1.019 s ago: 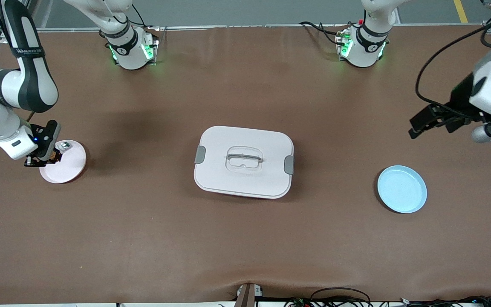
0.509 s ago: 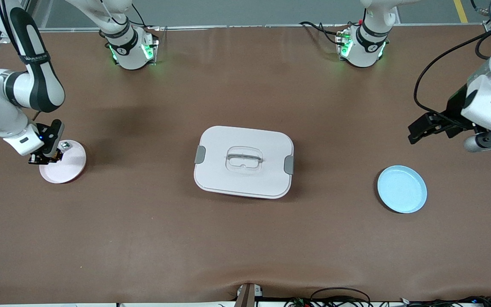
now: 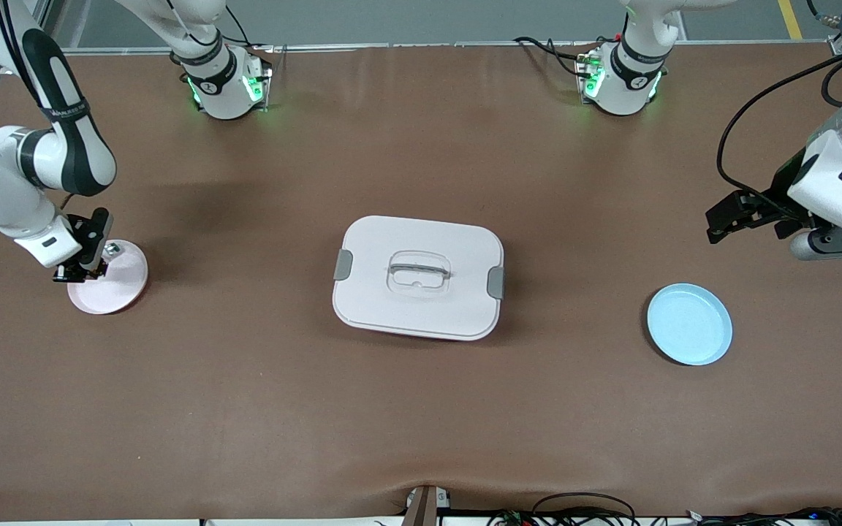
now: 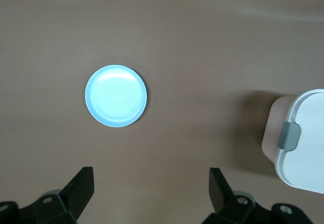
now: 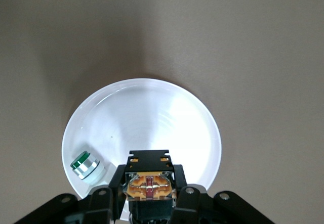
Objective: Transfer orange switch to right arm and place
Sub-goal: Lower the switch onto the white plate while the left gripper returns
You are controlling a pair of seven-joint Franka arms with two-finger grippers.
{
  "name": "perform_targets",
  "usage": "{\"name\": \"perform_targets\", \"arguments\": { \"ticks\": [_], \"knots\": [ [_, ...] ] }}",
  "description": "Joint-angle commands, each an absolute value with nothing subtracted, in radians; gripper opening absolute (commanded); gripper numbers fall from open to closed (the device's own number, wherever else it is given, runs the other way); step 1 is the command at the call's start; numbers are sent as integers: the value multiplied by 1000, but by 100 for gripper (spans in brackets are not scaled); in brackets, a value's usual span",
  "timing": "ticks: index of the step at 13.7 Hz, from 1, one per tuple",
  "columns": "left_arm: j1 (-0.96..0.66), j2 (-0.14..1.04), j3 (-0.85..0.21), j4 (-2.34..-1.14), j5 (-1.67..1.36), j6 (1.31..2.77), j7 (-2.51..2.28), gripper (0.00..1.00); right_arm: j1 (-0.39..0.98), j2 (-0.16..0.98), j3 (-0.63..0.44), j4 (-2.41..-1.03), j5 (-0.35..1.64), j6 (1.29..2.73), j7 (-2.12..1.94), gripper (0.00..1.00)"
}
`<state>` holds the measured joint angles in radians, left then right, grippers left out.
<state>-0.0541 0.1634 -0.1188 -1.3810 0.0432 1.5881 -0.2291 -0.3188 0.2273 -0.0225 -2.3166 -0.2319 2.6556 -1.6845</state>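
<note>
Since a second ago the right gripper (image 3: 79, 274) has lowered, pinching the orange switch (image 5: 148, 186) over the pink plate's (image 3: 125, 286) nine-o'clock rim for placing, while the left gripper (image 3: 729, 223) waits, spread

Right gripper (image 3: 79, 272) low, jaws closed w/ a grip, left gripper (image 3: 729, 219) raised, jaws apart

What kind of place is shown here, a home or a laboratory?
Probably a robotics laboratory, not a home: four robot arms bolted along a brown-covered table, loose cables at its edge, and only test props, such as a white lidded box.
</note>
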Motion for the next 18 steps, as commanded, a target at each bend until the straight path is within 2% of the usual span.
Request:
{"name": "perform_targets", "arguments": {
  "ticks": [1,9,15,16,17,18],
  "knots": [
    [-135,130,-25,-1416,17,1583,-206,100,-350,250,-6,-2322,-258,2697,-1694,0],
    [-118,94,-17,-1486,6,1614,-141,100,-344,377,-6,-2319,-262,2861,-1694,0],
    [-74,60,-26,-1541,5,1635,-141,100,-339,388,-6,-2315,-264,2875,-1686,0],
    [-60,40,-41,-1572,5,1655,-141,100,-339,388,-6,-2313,-265,2875,-1683,92],
    [-45,31,-58,-1592,2,1667,-141,100,-339,387,-6,-2310,-267,2873,-1680,100],
    [-40,25,-66,-1598,-2,1669,-141,100,-339,388,-6,-2307,-267,2873,-1680,100]
  ]
}}
